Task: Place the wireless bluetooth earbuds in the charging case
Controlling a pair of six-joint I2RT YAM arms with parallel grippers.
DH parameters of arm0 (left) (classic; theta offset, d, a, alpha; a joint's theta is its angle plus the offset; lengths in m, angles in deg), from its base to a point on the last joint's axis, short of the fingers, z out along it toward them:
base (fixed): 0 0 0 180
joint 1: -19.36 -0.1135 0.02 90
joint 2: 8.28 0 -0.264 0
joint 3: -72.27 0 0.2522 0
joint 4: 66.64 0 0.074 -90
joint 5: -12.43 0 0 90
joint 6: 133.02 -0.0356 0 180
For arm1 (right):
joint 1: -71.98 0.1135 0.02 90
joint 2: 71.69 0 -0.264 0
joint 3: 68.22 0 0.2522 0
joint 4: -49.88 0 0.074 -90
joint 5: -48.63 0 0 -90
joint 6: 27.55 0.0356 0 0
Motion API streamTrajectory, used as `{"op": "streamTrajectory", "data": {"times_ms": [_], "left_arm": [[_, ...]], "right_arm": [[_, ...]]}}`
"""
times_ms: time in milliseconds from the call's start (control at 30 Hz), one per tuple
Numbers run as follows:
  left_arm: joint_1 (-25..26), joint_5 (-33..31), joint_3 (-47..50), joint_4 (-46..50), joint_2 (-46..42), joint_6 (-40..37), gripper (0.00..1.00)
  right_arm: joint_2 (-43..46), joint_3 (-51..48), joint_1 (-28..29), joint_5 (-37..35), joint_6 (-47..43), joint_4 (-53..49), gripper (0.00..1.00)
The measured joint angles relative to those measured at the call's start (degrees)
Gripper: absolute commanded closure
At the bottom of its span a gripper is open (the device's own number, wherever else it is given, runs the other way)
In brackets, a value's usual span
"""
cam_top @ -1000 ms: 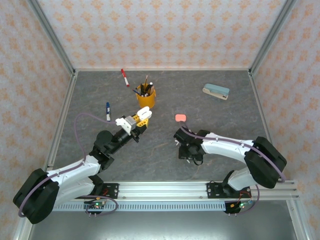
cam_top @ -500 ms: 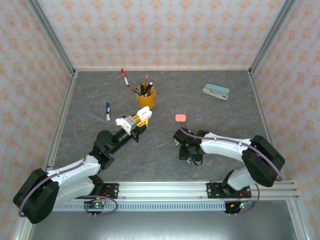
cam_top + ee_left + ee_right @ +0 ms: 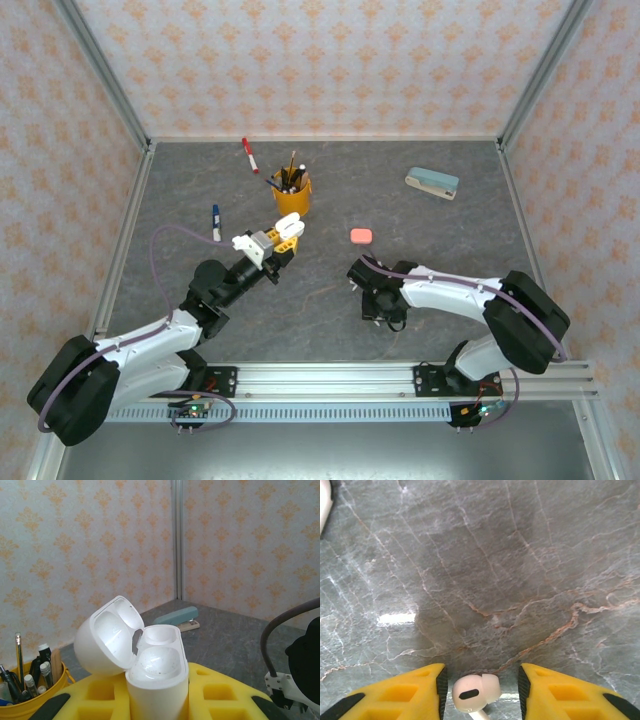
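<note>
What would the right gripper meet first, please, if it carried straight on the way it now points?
Most likely the white earbud, which lies on the table between the right gripper's parted fingers; the tips themselves would then reach the table. How far above it they are is hard to judge.

The left gripper (image 3: pixel 156 705) is yellow around a glossy white charging case (image 3: pixel 155 675) (tiny dark specks in one well). The right gripper (image 3: pixel 481 681), yellow with black pads, flanks a white earbud (image 3: pixel 470 694); beyond its tips the table (image 3: pixel 495 555) is grey marble-patterned, veined rust-brown.
</note>
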Motion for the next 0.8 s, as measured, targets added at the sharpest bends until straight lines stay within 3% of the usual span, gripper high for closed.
{"op": "streamTrajectory", "data": {"times_ms": [800], "left_arm": [[0.02, 0.2, 0.0, 0.0, 0.0, 0.02, 1.0]], "right_arm": [[0.26, -0.04, 0.0, -0.59, -0.13, -0.35, 0.76]]}}
